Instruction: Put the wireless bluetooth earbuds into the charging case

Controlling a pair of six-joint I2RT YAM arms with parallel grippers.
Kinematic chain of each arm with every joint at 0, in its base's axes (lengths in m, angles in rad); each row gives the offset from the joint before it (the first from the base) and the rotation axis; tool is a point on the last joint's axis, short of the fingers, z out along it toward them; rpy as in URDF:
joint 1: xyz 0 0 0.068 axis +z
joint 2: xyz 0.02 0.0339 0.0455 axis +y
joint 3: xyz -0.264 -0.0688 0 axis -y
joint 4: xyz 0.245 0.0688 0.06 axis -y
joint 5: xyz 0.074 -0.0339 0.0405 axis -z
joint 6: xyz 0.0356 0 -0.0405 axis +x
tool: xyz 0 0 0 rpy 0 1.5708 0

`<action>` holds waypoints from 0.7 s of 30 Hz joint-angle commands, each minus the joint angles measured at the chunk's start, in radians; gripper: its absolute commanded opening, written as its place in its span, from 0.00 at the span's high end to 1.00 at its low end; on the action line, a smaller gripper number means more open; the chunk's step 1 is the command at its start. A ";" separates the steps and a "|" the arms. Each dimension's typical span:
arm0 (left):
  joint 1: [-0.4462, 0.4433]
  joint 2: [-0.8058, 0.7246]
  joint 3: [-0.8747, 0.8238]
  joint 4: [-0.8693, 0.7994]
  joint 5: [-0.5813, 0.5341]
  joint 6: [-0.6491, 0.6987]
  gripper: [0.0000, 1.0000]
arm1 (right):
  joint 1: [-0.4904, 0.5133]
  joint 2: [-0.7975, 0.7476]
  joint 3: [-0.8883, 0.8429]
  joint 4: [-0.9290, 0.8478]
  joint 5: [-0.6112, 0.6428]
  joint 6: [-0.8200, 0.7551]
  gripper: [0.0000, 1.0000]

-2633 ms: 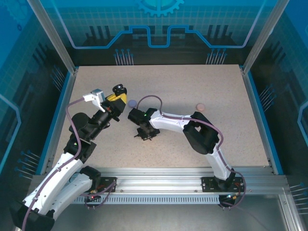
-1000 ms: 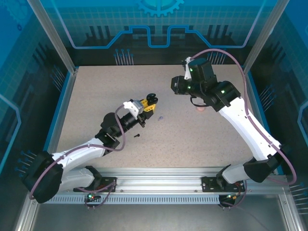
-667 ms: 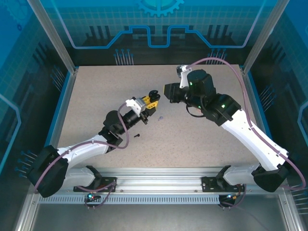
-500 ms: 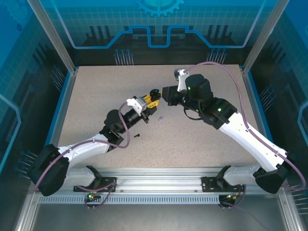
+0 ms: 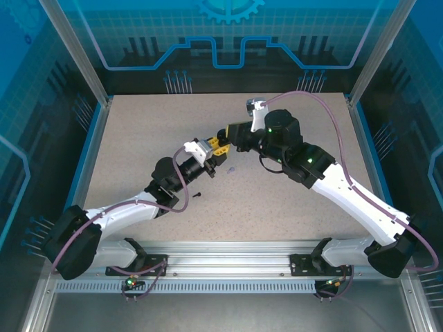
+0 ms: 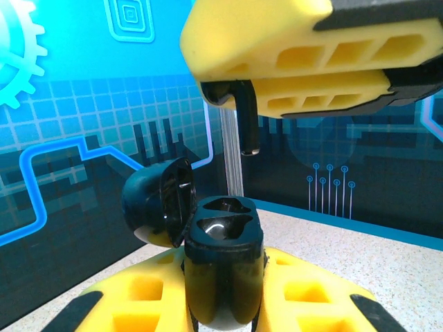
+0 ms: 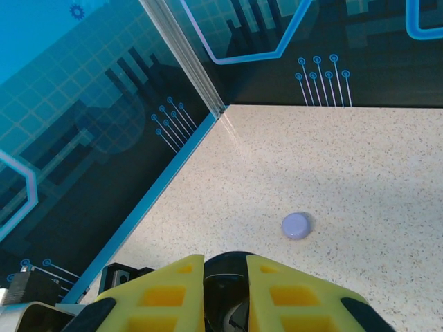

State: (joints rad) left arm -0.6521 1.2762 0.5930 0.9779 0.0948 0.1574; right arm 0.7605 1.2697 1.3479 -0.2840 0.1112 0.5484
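left wrist: glossy black stemmed earbud, stem down, above open case

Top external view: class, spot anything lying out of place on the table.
A tiny black item lies loose on the speckled table beside the left arm, possibly a stray earbud, too small to confirm.

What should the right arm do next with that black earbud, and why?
Probably ease the right gripper straight down. It holds the black earbud stem-down above the open black case, which the left gripper grips upright with its lid swung back and its sockets bare; depth alignment is unclear.
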 commanded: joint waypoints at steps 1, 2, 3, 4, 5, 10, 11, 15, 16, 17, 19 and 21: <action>-0.012 0.003 0.041 0.045 0.013 0.007 1.00 | 0.010 -0.003 -0.012 0.040 -0.016 -0.009 0.81; -0.011 0.003 0.041 0.043 0.013 0.007 1.00 | 0.011 -0.003 -0.016 0.042 -0.017 -0.008 0.81; -0.012 0.002 0.043 0.042 0.013 0.008 1.00 | 0.010 -0.003 -0.019 0.042 -0.016 -0.008 0.81; -0.012 0.002 0.044 0.039 0.011 0.008 1.00 | 0.011 -0.003 -0.025 0.042 -0.016 -0.007 0.81; -0.012 0.002 0.044 0.038 0.011 0.008 1.00 | 0.011 -0.004 -0.029 0.042 -0.017 -0.005 0.81; -0.012 -0.003 0.047 0.036 0.016 0.007 1.00 | 0.007 -0.002 -0.050 0.046 -0.011 0.001 0.81; -0.014 -0.005 0.050 0.034 0.016 0.006 1.00 | 0.005 0.000 -0.053 0.046 -0.010 0.002 0.81; -0.016 -0.007 0.056 0.027 0.019 0.007 1.00 | -0.001 0.003 -0.064 0.049 -0.013 0.005 0.81; -0.017 -0.007 0.056 0.025 0.018 0.009 1.00 | -0.004 0.003 -0.067 0.049 -0.016 0.005 0.82; -0.018 -0.009 0.056 0.026 0.017 0.010 1.00 | -0.005 0.003 -0.071 0.049 -0.018 0.005 0.82; -0.018 -0.009 0.057 0.026 0.013 0.011 1.00 | -0.008 -0.003 -0.082 0.053 -0.013 0.007 0.82; -0.019 -0.009 0.057 0.027 0.013 0.010 1.00 | -0.015 -0.007 -0.093 0.058 -0.015 0.012 0.82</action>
State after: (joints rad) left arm -0.6598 1.2766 0.6144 0.9691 0.0982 0.1574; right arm 0.7563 1.2694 1.2781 -0.2424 0.1001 0.5503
